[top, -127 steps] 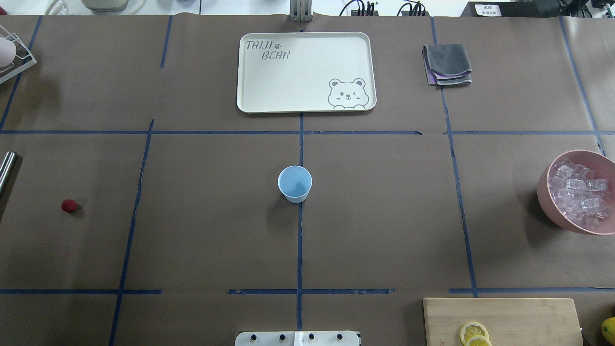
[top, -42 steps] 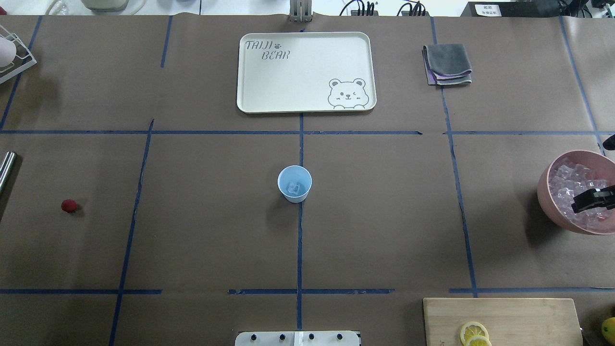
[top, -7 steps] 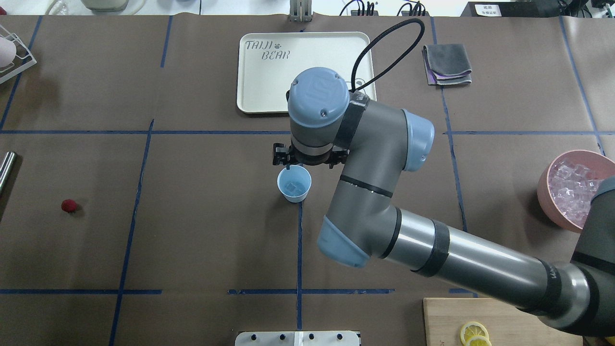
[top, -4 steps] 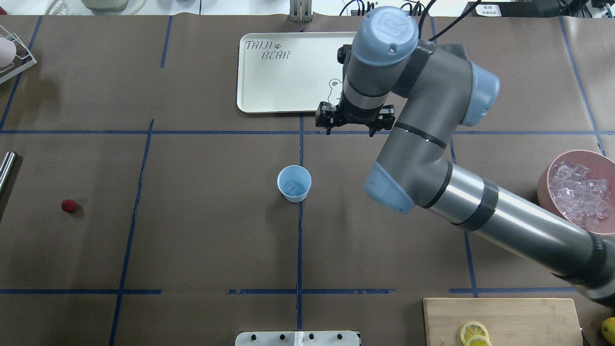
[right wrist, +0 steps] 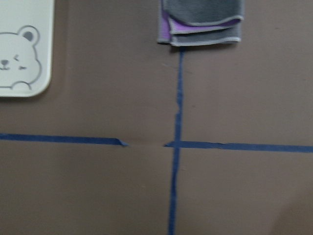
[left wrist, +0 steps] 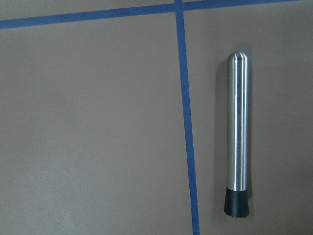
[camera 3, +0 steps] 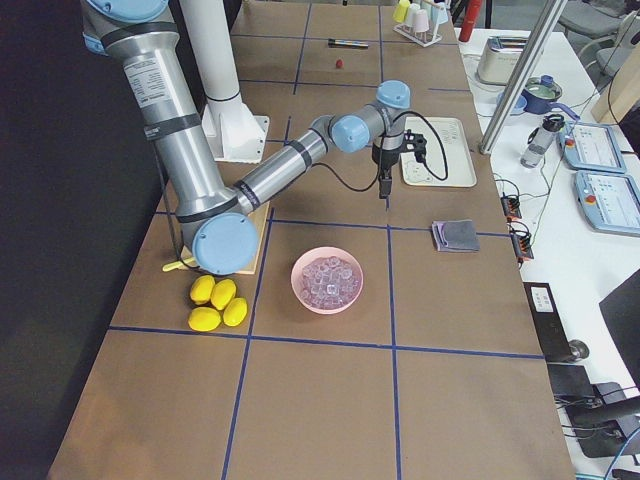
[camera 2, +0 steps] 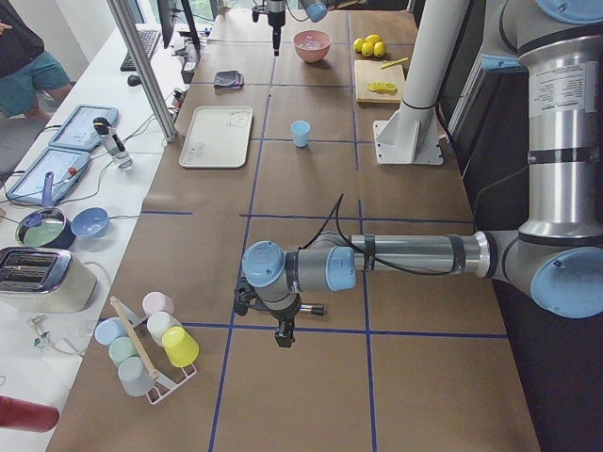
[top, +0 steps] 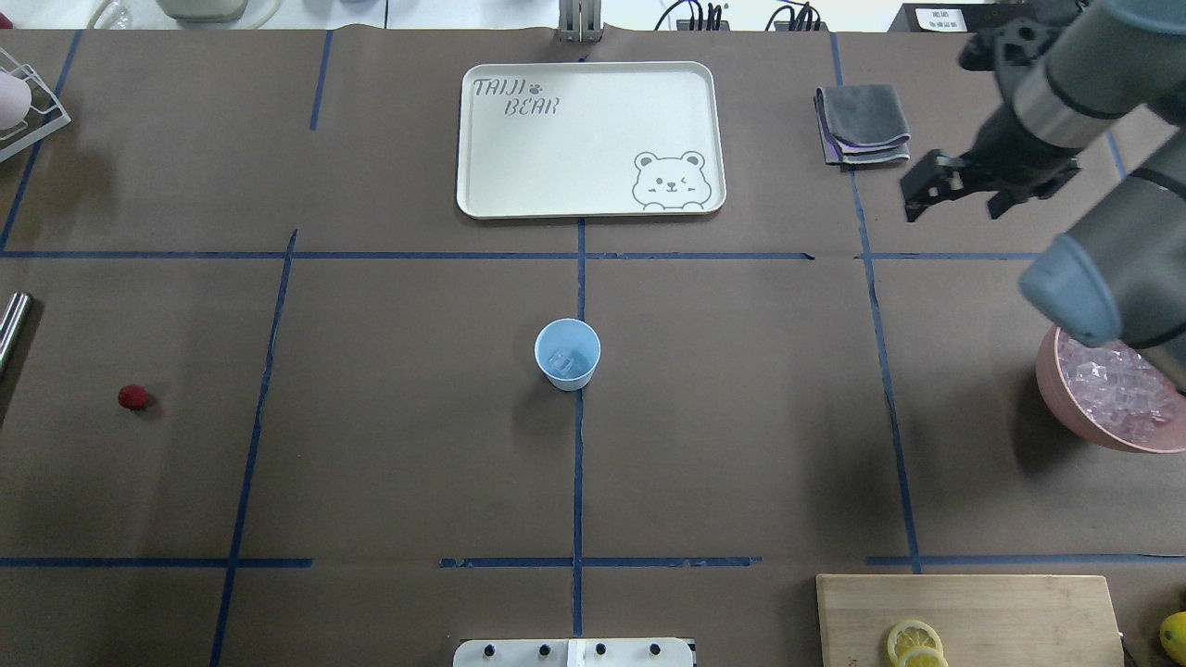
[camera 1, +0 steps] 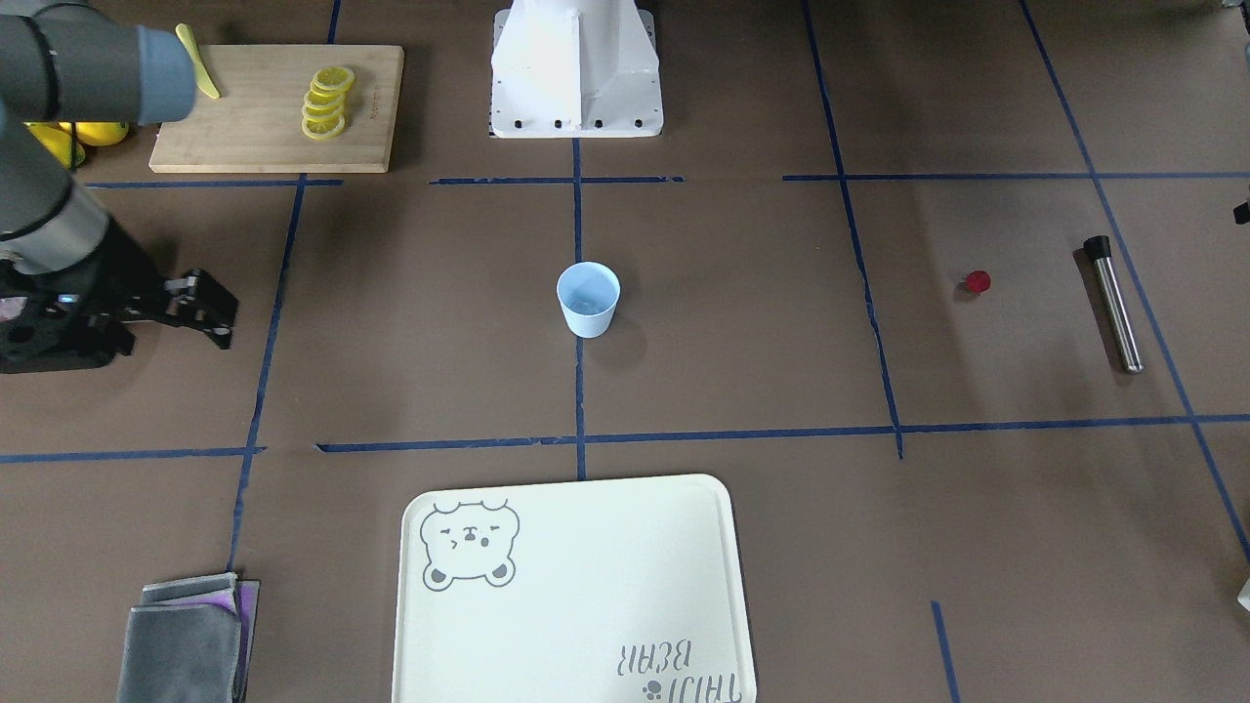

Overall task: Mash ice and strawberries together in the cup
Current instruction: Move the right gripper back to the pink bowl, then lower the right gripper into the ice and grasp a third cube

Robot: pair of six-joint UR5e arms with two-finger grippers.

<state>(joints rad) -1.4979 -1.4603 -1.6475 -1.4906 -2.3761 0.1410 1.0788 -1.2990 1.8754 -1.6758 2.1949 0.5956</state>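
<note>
In the tapered pale-blue plastic cup [top: 574, 380] — small glassy cubes of ice [top: 563, 358].

Bear tray [top: 556, 157] sits far-centre; grey cloths [top: 862, 123] folded to its right; lemon slices [top: 913, 641] (overlapping) on the board [top: 1001, 611]; steel rod [camera 1: 1113, 305] lying flat.

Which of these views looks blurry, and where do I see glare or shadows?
Right wrist view: soft all over, and the folded cloth looks smeared. Left wrist view: sharp, with a bright glare streak along the metal rod. Overhead view: crisp; the cup throws a soft shadow toward the lower left.
</note>
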